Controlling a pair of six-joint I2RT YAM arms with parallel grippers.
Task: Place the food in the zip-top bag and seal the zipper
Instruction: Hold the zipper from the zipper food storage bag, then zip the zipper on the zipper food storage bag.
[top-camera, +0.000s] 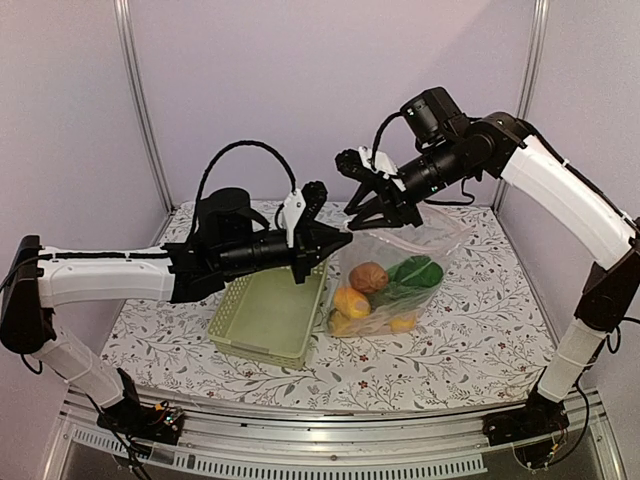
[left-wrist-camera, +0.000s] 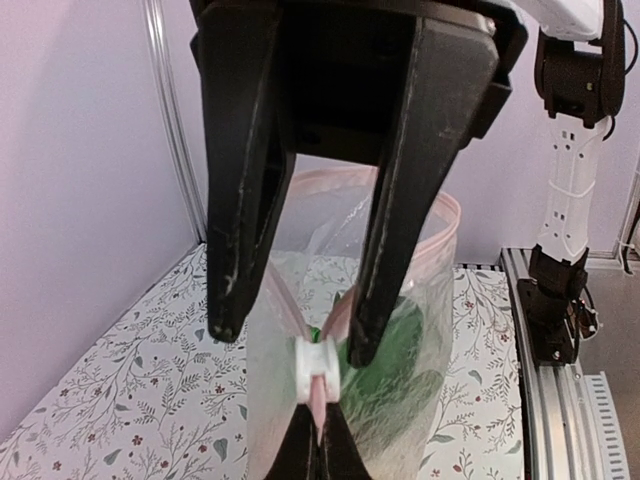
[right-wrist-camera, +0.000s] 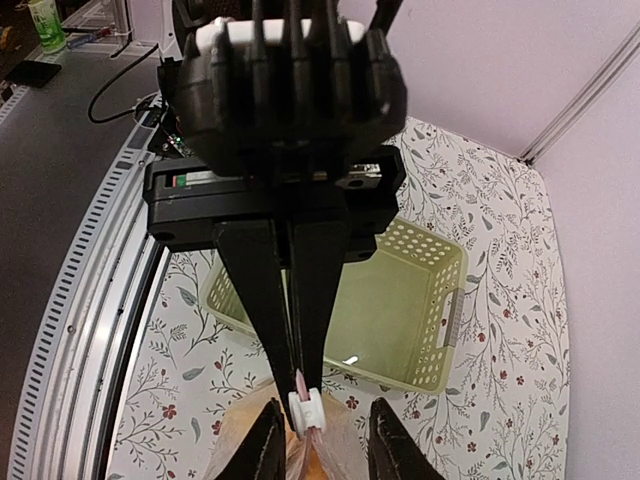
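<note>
The clear zip-top bag (top-camera: 400, 250) hangs open above the table. The food sits in its bottom: a reddish-brown round one (top-camera: 368, 276), a green leafy piece (top-camera: 415, 272), an orange-yellow piece (top-camera: 351, 301) and a yellow lemon (top-camera: 403, 322). My left gripper (top-camera: 322, 243) (left-wrist-camera: 318, 415) is shut on the end of the pink zipper (left-wrist-camera: 345, 305), just behind its white slider (left-wrist-camera: 322, 368) (right-wrist-camera: 305, 408). My right gripper (top-camera: 372, 210) (right-wrist-camera: 326, 405) is open. Its fingers (left-wrist-camera: 400, 230) straddle the slider with a gap on both sides.
An empty pale green slatted basket (top-camera: 262, 345) (right-wrist-camera: 440, 250) stands on the floral tablecloth, left of the bag and under my left arm. The right arm's base and rail (left-wrist-camera: 560, 320) are at the table's near edge.
</note>
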